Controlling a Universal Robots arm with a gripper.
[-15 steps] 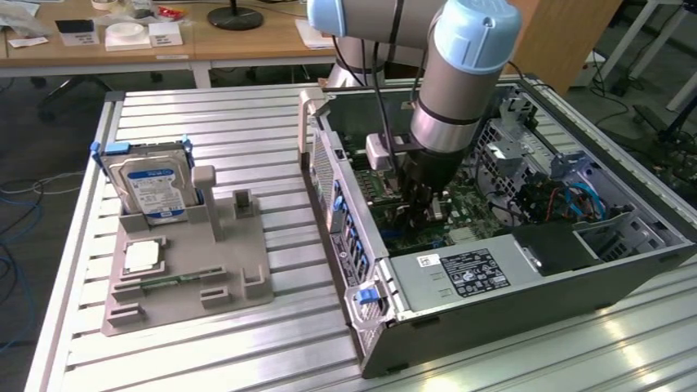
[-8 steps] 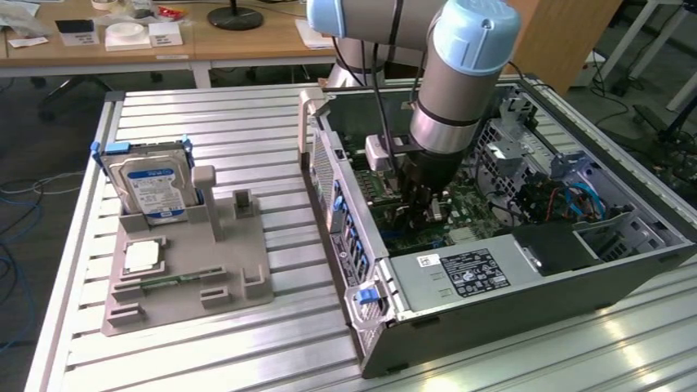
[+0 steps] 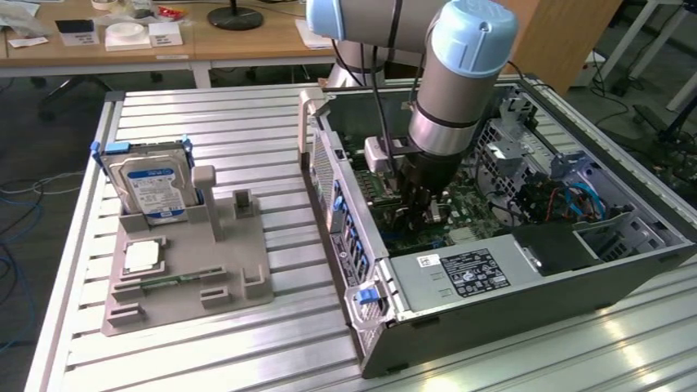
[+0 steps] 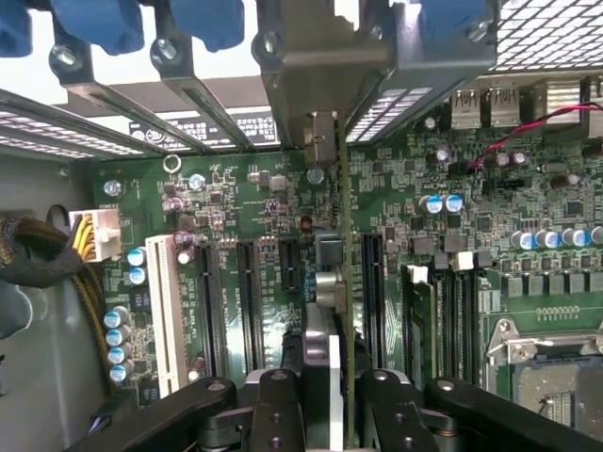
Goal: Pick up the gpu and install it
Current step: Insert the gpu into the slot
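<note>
The graphics card (image 4: 345,235) sits edge-on over the motherboard (image 4: 236,202), so its face is hidden; the gripper (image 4: 325,391) covers the end it holds, and I can't tell if it's seated.

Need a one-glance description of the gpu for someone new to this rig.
Look in the open computer case, at the green motherboard. The gpu is the thin card the gripper holds edge-on among the long black slots; unlike anything nearby, it ends in a silver metal bracket.
</note>
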